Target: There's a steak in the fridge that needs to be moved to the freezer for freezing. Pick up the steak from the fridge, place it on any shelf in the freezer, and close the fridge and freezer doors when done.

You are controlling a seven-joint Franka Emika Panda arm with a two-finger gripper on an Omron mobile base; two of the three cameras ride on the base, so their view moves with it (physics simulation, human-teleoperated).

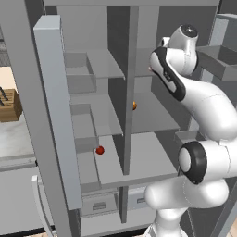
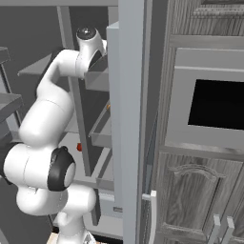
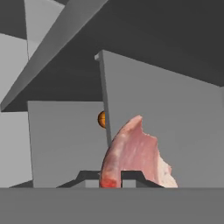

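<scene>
steak (image 3: 135,153) is standing up on edge betw. the fingers (image 3: 110,177), which are clamping on its lower edge in the hand view. small orange ball (image 3: 101,119) is sitting beyond it, just left of a grey upright divider. from the left base view the arm is reaching up into the right half of the open grey unit, w/ orange ball (image 1: 134,105) by the centre divider (image 1: 129,92) and a red ball (image 1: 99,150) lower on a left-half shelf (image 1: 109,157).
</scene>
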